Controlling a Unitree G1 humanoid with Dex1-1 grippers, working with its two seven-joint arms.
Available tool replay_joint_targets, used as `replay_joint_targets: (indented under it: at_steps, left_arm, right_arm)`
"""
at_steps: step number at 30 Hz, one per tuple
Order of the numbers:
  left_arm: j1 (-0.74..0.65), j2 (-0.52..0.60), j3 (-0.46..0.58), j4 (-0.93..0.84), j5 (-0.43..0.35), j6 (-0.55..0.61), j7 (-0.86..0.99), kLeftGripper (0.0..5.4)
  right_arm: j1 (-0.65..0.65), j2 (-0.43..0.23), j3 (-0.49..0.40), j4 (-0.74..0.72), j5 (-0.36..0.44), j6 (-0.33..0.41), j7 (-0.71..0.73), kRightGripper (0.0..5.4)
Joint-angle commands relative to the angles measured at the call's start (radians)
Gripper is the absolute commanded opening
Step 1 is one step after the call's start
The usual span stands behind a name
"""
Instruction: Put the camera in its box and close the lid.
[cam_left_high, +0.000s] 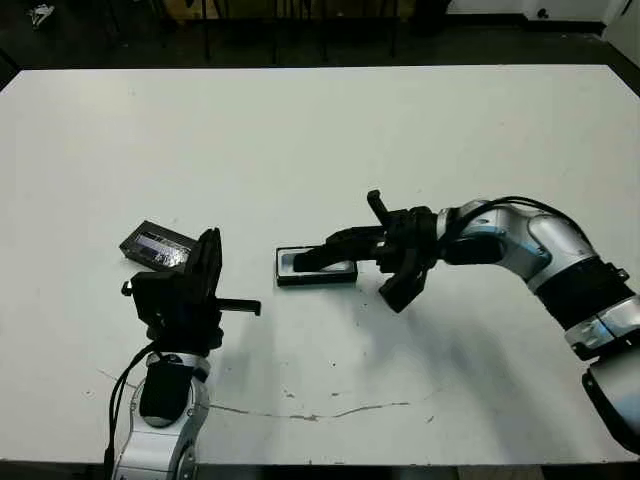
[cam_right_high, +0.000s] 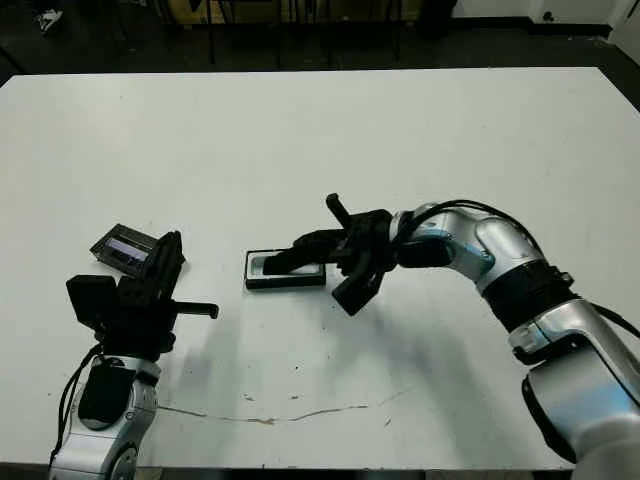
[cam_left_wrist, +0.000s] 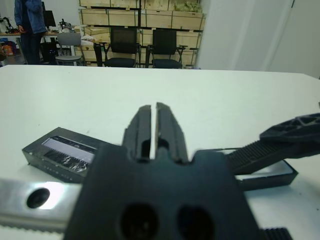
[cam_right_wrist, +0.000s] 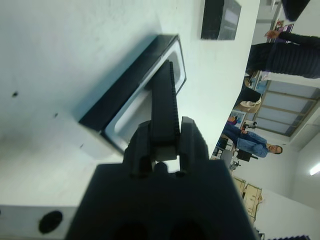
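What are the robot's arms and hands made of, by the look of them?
Both arms are smooth silver-grey shells with black bands at the joints and thin black cables looping alongside. Each ends in a blocky black gripper, left and right, with two ridged black fingers.

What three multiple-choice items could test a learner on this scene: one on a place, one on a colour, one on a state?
1. Where is the lid?
A. On top of the box
B. Flat on the table, apart from the box, on the robot's left of it
C. In the right gripper

2. What colour is the inside of the box?
A. White
B. Blue
C. Red

3. How are the left gripper's jaws?
A. Wide open
B. Clamped on the lid
C. Nearly together, with nothing between them

Answers:
1 B: the lid lies on the table, clear of the box.
2 A: the right wrist view shows a white lining.
3 C: the left gripper shows only a thin empty gap.
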Motion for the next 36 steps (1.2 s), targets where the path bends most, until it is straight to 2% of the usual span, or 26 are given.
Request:
replay_joint_targets:
  at_steps: [1,14,18,21,29,36]
  left_arm:
    - [0.023,0.001,0.002,0.006,0.000,0.007,0.004,0.00]
    - [0.028,0.008,0.005,0.004,0.004,0.005,0.004,0.00]
    - [0.030,0.010,0.006,0.002,0.004,0.002,0.002,0.00]
    - [0.029,0.012,0.009,0.007,0.000,-0.004,-0.002,0.00]
    - [0.031,0.014,0.005,0.002,0.010,0.000,0.001,0.00]
    - [0.035,0.011,0.009,0.000,0.001,-0.002,0.000,0.00]
  right_arm:
    - [0.018,0.016,0.036,0.007,-0.027,-0.004,0.005,0.10]
    - [0.028,0.021,0.057,-0.017,-0.060,0.020,-0.031,0.10]
    - [0.015,0.006,0.057,-0.032,-0.135,0.011,-0.115,0.10]
    - [-0.026,-0.014,0.063,-0.058,-0.167,0.024,-0.085,0.10]
    - [-0.091,-0.044,0.070,-0.099,-0.231,0.039,-0.006,1.49]
    - [-0.094,-0.054,0.066,-0.130,-0.236,0.078,0.066,2.74]
